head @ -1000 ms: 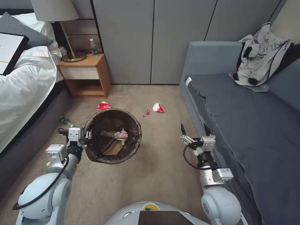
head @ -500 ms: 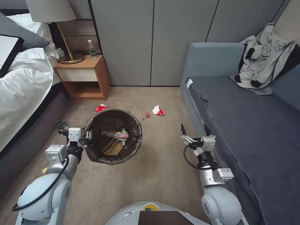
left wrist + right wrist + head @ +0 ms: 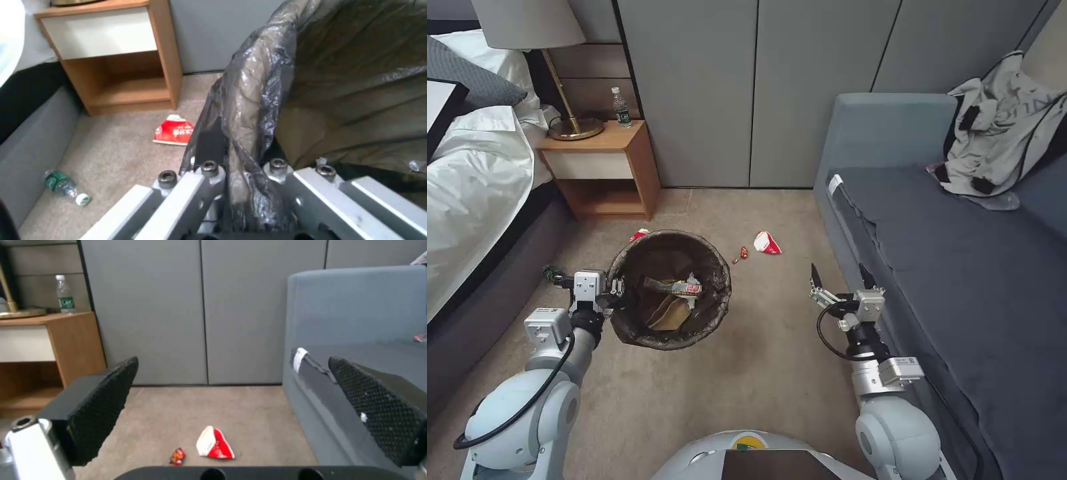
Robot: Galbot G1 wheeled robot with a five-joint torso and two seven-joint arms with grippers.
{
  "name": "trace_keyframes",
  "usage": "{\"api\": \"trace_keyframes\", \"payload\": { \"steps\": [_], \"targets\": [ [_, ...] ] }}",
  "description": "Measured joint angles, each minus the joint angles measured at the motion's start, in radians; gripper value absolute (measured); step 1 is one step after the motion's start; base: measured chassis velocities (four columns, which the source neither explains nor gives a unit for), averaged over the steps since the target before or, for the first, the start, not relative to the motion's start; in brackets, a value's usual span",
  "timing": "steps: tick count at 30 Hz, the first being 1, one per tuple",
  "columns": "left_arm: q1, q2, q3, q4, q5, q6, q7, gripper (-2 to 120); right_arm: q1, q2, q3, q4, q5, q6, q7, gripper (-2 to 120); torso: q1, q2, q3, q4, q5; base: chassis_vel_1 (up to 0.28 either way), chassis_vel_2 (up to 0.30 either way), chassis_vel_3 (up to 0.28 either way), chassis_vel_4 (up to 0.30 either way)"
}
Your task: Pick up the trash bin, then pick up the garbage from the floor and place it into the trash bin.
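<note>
two packets lie ahead of the right gripper (image 3: 838, 276), whose jaws are spread: a red-and-white packet (image 3: 215, 447) and a small red wrapper (image 3: 177, 456). centre the packet between them. left gripper (image 3: 616, 291) pinches the trash bin (image 3: 670, 289) rim; keep it level.

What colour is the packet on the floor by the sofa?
Red and white packet, clearest in the right wrist view.

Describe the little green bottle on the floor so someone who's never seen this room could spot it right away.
Start at the bed on the robot's left and follow its dark base down to the carpet. The green bottle lies on its side there, close against the base. It is clear green with a white cap, whereas the nearest litter, a packet nearer the nightstand, is flat and red-and-white.
</note>
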Motion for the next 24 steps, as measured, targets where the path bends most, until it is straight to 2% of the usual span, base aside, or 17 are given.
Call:
{"api": "trace_keyframes", "payload": {
  "steps": [24],
  "targets": [
    [0.000,-0.005,-0.008,0.000,-0.009,0.003,0.000,3,0.017,0.010,-0.018,-0.010,0.001,-0.011,-0.001,100,0.000,0.000,0.000,0.0001,0.0000,-0.082,0.082,0.078,-0.082]
  ]
}}
